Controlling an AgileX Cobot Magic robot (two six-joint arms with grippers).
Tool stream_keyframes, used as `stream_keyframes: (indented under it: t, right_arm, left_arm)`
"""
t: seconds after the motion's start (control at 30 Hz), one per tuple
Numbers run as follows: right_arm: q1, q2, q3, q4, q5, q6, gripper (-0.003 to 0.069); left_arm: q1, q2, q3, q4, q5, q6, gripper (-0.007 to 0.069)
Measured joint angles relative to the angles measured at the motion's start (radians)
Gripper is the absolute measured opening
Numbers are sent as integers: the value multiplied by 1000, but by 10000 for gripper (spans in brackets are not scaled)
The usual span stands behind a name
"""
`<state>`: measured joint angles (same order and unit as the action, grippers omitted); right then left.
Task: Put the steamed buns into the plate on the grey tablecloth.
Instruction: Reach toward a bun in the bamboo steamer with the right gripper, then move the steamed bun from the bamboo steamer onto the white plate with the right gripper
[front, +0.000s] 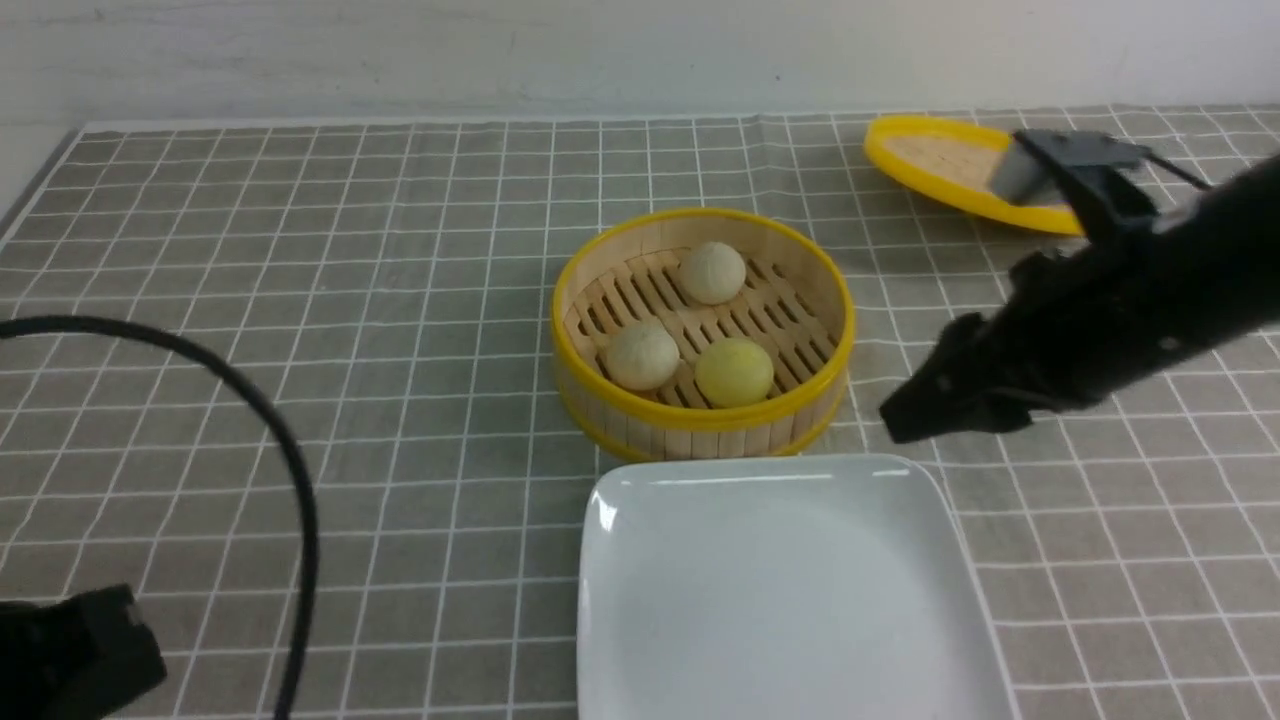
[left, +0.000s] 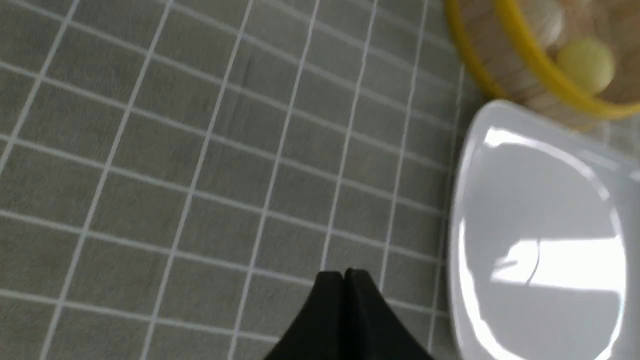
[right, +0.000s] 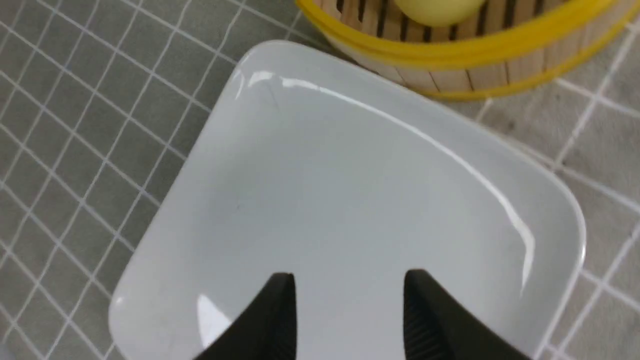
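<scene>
Three steamed buns sit in a round yellow-rimmed bamboo steamer (front: 600, 400) in the middle of the grey tablecloth (front: 400, 300). They are a beige bun (front: 712, 271), a second beige bun (front: 642, 354) and a yellow bun (front: 734, 371). The white square plate (front: 780, 600) lies empty just in front of the steamer. My right gripper (front: 897, 418) hovers above the plate's far right corner. In the right wrist view it (right: 350, 276) is open and empty over the plate (right: 325, 175). My left gripper (left: 343, 274) is shut and empty, over cloth left of the plate (left: 465, 210).
The steamer's yellow-rimmed lid (front: 940, 165) lies at the back right, partly behind my right arm. A black cable (front: 290, 470) curves across the cloth at the left, above my left arm's black body (front: 70, 650). A white wall runs along the back.
</scene>
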<state>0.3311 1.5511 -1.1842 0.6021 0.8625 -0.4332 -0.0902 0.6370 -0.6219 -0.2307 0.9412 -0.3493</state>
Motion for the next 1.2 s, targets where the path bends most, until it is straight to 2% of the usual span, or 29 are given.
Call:
stream_keyframes:
  t: [0.1, 0.33, 0.53, 0.63, 0.73, 0.8, 1.13, 1.2]
  right_arm:
    - [61, 130, -132, -116, -36, 87, 314]
    - [132, 389, -395, -338, -68, 227, 314]
    - [136, 524, -514, -370, -74, 256, 295]
    - [136, 553, -524, -371, -75, 256, 216]
    - [136, 546, -527, -376, -66, 258, 62]
    - [136, 531, -527, -378, -48, 259, 17]
    - [147, 185, -484, -337, 233, 286, 7]
    - [167, 73, -363, -327, 258, 298, 9]
  left_arm:
    - [0, 123, -36, -2, 37, 49, 2]
    - [0, 245, -47, -5, 40, 63, 3]
    - [0, 246, -48, -7, 42, 63, 14]
    - [0, 246, -48, -8, 43, 63, 18]
    - [0, 246, -48, -9, 47, 63, 21]
    - [0, 246, -48, -9, 50, 63, 24]
    - [0, 246, -48, 4, 55, 63, 39]
    - [0, 246, -48, 4, 55, 63, 45]
